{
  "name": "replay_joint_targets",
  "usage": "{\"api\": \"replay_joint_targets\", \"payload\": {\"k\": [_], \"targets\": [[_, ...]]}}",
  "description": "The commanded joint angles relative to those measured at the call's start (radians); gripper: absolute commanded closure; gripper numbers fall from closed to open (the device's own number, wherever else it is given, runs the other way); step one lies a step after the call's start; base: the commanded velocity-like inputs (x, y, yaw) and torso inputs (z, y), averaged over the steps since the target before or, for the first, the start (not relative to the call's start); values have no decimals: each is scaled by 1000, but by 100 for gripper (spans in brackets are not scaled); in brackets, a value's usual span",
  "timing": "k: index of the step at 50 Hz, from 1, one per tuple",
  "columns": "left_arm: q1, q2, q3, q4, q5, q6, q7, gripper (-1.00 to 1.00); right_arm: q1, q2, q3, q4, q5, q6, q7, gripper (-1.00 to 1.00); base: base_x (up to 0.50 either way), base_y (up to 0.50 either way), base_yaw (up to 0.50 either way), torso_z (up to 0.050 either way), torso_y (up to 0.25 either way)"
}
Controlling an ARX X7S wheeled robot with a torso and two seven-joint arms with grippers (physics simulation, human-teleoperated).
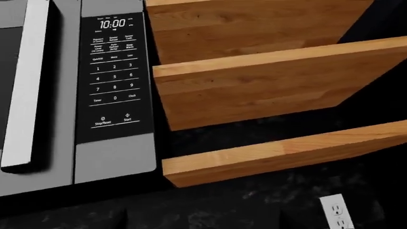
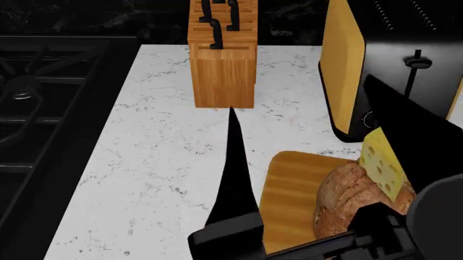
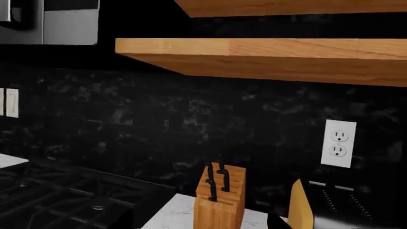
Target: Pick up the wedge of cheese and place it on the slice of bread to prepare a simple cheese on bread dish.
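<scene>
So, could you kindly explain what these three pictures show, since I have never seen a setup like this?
They are simulator renders from a wheeled robot with two arms, each ending in a gripper. One camera sits on its head, one near each gripper.

The head view looks down on a white marble counter. On it stand a wooden knife block and a toaster, and a cutting board carries a brown loaf of bread. A holed wedge of cheese sits against the loaf's top. The dark shapes low in that view are robot parts; no gripper shows clearly.

Both wrist cameras point up and away. The left one sees a microwave and wooden shelves; the right one sees a shelf, a wall outlet and the knife block.

Whether anything is held cannot be told.
</scene>
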Motion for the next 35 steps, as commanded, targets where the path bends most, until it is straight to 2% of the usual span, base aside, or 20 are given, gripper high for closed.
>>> {"api": "replay_joint_targets", "payload": {"k": [1, 8, 14, 15, 16, 18, 19, 21, 22, 23, 25, 26, 27, 28, 29, 30, 31, 32, 33, 35], "targets": [[-153, -82, 117, 8, -43, 70, -5, -100, 102, -48, 78, -22, 148, 41, 129, -100, 0, 0, 0, 0, 0], [-153, -97, 97, 8, -12, 79, -17, -100, 98, -43, 197, -31, 240, 68, 153, -100, 0, 0, 0, 0, 0], [-130, -159, -563, 8, -502, -218, 84, -100, 117, -19, 252, -32, 289, 60, 158, -100, 0, 0, 0, 0, 0], [-35, -139, -713, 8, -634, -317, 58, -100, 110, -20, 263, -32, 290, 58, 158, -100, 0, 0, 0, 0, 0], [115, 11, -863, 8, -784, -467, -92, -100, 114, -35, 292, -32, 310, 55, 157, -100, 0, 0, 0, 0, 0], [415, -289, -1163, 8, -484, -167, 208, -100, 120, -22, 321, -32, 332, 41, 158, -100, 0, 0, 0, 0, 0], [565, -139, -1313, 8, -634, -317, 58, -100, 129, -19, 332, -32, 343, 42, 158, -100, 0, 0, 0, 0, 0], [865, -381, -1613, 8, -439, -158, 293, -100, 130, -35, 360, -32, 362, 38, 158, -100, 0, 0, 0, 0, 0], [715, -231, -1763, 8, -589, -308, 143, -100, 136, -35, 377, -32, 376, 30, 159, -100, 0, 0, 0, 0, 0], [865, -381, -1913, 8, -439, -158, 287, -100, 148, -31, 380, -32, 385, 24, 158, -100, 0, 0, 0, 0, 0], [1165, -381, -2213, 8, -551, -244, 277, -100, 171, -24, 417, -32, 408, -2, 159, -100, 0, 0, 0, 0, 0], [1015, -231, -2136, 8, -701, -394, 127, -100, 167, -30, 417, -32, 410, -1, 159, -100, 0, 0, 0, 0, 0], [1165, -381, -2286, 8, -551, -244, 277, -100, 169, -32, 414, -32, 408, 2, 159, -100, 0, 0, 0, 0, 0], [1315, -381, -2357, 8, -401, -101, 285, -100, 190, -36, 413, -32, 416, -7, 159, -100, 0, 0, 0, 0, 0], [1165, -231, -2207, 8, -551, -251, 135, -100, 199, -34, 409, -32, 415, -16, 159, -100, 0, 0, 0, 0, 0], [1315, -381, -2338, 8, -401, -101, 285, -100, 226, -36, 404, -32, 420, -29, 159, -100, 0, 0, 0, 0, 0], [1465, -381, -2339, 8, -314, -77, 287, -100, 235, -30, 406, -32, 427, -32, 159, -100, 0, 0, 0, 0, 0], [1315, -231, -2189, 8, -464, -227, 137, -100, 236, -40, 413, -32, 428, -34, 159, -100, 0, 0, 0, 0, 0], [1465, -381, -2329, 8, -314, -77, 280, -100, 226, -42, 416, -32, 426, -26, 159, -100, 0, 0, 0, 0, 0], [1679, -381, -2421, 8, -419, -151, 285, -100, 212, -44, 431, -32, 429, -16, 159, -100, 0, 0, 0, 0, 0]]}}
